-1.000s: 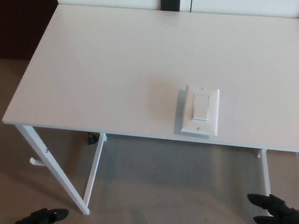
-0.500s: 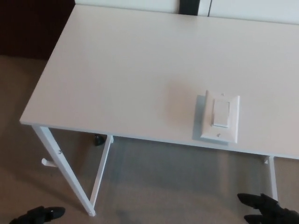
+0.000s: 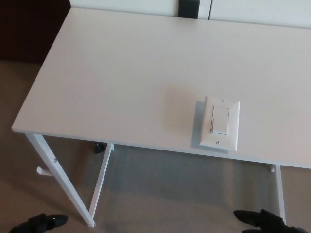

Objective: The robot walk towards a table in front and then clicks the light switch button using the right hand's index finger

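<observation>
Low at the frame's bottom right, your right hand (image 3: 265, 221), fingers apart and empty, could miss the light switch (image 3: 220, 120) near the worktop (image 3: 121, 73) edge.

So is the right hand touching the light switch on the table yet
Apart. The head view shows the right hand low at the bottom edge, over the floor, with bare table edge and carpet between it and the light switch.

White table (image 3: 121, 73) on white legs, white switch (image 3: 220, 124) lying flat near its front edge toward the right, beige floor (image 3: 175, 189) below, left hand (image 3: 39, 223) and right hand (image 3: 265, 221) low at bottom corners, well apart from switch
</observation>
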